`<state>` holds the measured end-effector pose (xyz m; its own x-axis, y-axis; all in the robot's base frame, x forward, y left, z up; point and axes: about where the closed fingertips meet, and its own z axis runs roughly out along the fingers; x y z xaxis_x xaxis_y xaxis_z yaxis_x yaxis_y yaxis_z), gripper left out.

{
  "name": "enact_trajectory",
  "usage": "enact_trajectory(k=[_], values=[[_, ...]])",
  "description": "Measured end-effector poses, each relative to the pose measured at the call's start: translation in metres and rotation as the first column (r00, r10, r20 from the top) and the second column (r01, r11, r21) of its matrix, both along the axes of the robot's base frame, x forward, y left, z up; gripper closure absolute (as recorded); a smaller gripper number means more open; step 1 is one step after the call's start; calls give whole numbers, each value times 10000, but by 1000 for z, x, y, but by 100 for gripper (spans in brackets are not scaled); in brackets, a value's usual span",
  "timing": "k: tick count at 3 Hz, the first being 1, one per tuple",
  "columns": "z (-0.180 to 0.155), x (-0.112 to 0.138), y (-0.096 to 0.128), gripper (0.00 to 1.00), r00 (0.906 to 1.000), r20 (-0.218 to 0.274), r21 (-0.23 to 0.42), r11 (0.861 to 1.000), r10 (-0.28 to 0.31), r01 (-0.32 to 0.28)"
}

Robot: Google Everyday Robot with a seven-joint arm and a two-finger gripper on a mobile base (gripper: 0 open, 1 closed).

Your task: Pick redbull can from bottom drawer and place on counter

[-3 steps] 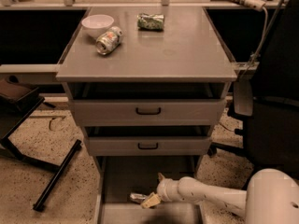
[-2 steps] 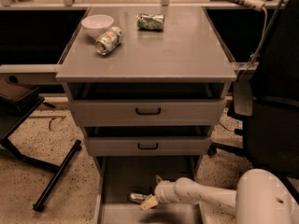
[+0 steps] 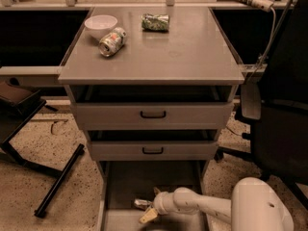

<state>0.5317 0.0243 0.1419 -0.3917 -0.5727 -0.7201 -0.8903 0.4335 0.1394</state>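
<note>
In the bottom drawer, the gripper reached in from the right, open. The redbull can lay on its side at its tip, long axis crosswise.

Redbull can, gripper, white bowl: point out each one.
Redbull can (image 3: 141,203): camera view, on its silver side.
Gripper (image 3: 150,208): camera view, at its tip, by the can in the bottom drawer (image 3: 124,183).
White bowl (image 3: 99,29): camera view, on its outer wall.
</note>
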Motion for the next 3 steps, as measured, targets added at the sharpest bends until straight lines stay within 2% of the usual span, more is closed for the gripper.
enact_trajectory(k=[1, 2, 3], values=[[-11, -4, 6, 0, 9999, -48, 29, 10000, 96, -95], [-25, -7, 2, 16, 9992, -307, -170, 9996, -239, 234], [-25, -7, 1, 39, 9991, -315, -185, 9995, -271, 265]])
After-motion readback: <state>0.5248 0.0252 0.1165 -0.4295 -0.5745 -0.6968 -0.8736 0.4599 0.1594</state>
